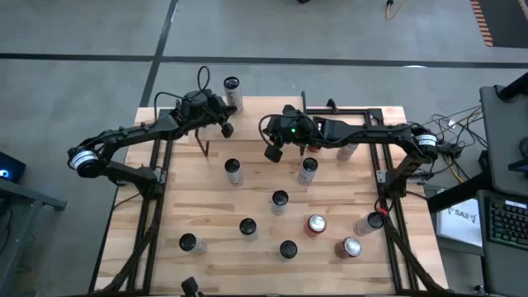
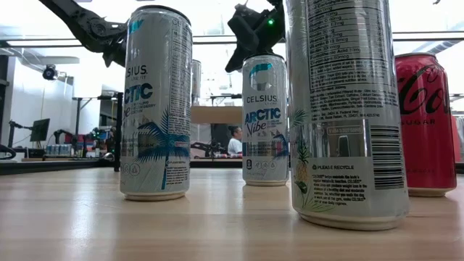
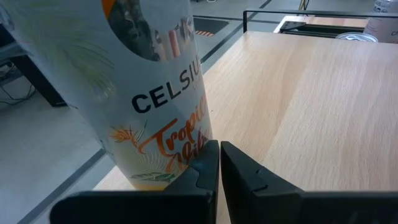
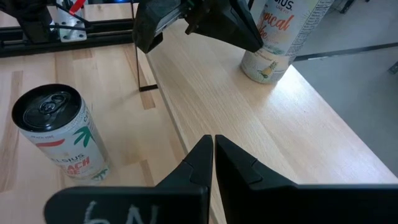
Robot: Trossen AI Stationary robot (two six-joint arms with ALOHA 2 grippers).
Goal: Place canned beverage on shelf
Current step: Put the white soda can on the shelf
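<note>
A white Celsius can with orange lettering [image 3: 143,93] stands upright on its base at the far left corner of the shelf [image 1: 256,115], a light wooden board on thin black legs. It also shows in the high view [image 1: 232,89] and the right wrist view [image 4: 277,34]. My left gripper [image 3: 219,155] is shut and sits low over the board right beside the can's foot; the high view shows it too [image 1: 225,125]. My right gripper [image 4: 213,146] is shut and empty above the shelf's near edge [image 1: 275,150]. My left gripper's shut fingers [image 3: 202,165] lie level right beside the can's lower wall [image 3: 168,168], coming from the table's left side. I cannot tell whether they touch it. The can stands upright on the board.
Several more cans stand on the plank table in front of the shelf, among them a peach Celsius can [image 4: 53,134], white cans [image 1: 234,169] [image 1: 308,169] and red cans [image 1: 316,224]. Three tall cans [image 2: 156,101] fill the low view. A black frame [image 1: 355,111] lies at the far right.
</note>
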